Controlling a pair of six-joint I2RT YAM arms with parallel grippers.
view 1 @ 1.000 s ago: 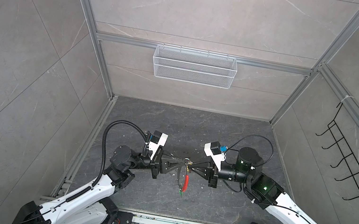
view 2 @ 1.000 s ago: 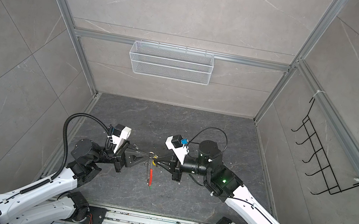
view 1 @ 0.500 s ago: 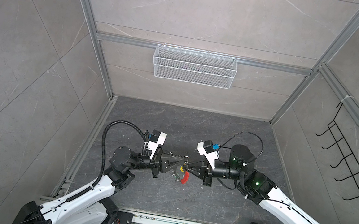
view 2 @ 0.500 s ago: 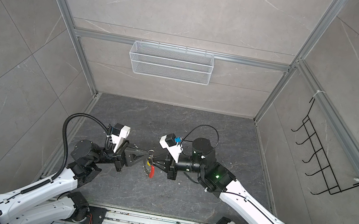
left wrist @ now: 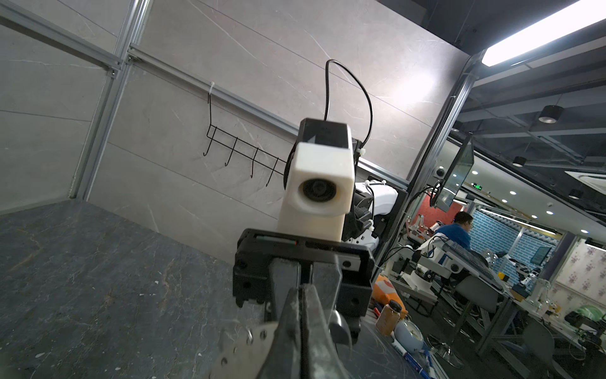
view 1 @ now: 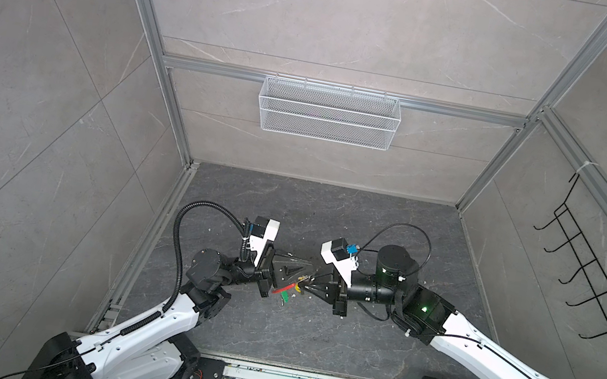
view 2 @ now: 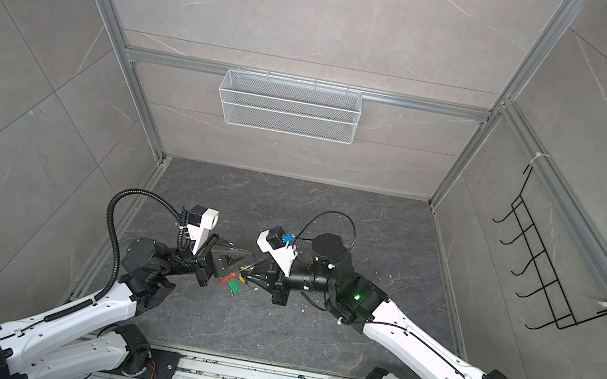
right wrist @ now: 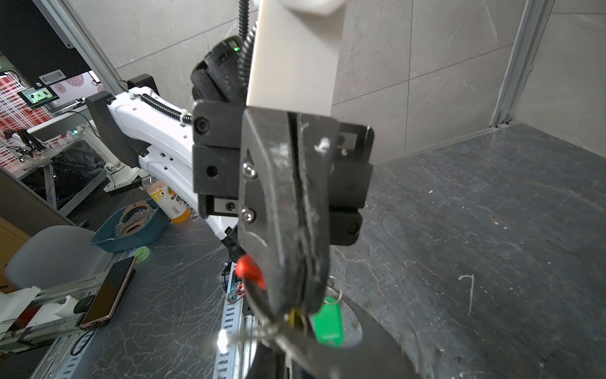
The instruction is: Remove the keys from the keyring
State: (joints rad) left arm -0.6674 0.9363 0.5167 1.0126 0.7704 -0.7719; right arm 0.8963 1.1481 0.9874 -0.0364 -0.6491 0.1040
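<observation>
- Two grippers meet tip to tip above the dark floor [view 1: 309,339], with the bunch hanging between them, seemingly clear of the surface
- The left gripper [view 1: 304,276] is clamped tight on the keyring [left wrist: 241,341], whose thin, holed grey band sticks out beside its fingertips
- The right gripper [view 1: 313,285] is closed too, right at the bunch; what it pinches is hidden
- The green key [right wrist: 328,323] dangles lowest, the yellow key [right wrist: 295,317] sits at the pinch, and the red segment [right wrist: 251,272] juts out to one side
- The band looks thin, springy and slick, likely to flex rather than keep its shape; take it flat across its width
- The keys look light and rigid; their plastic heads offer the broadest, least slippery hold
</observation>
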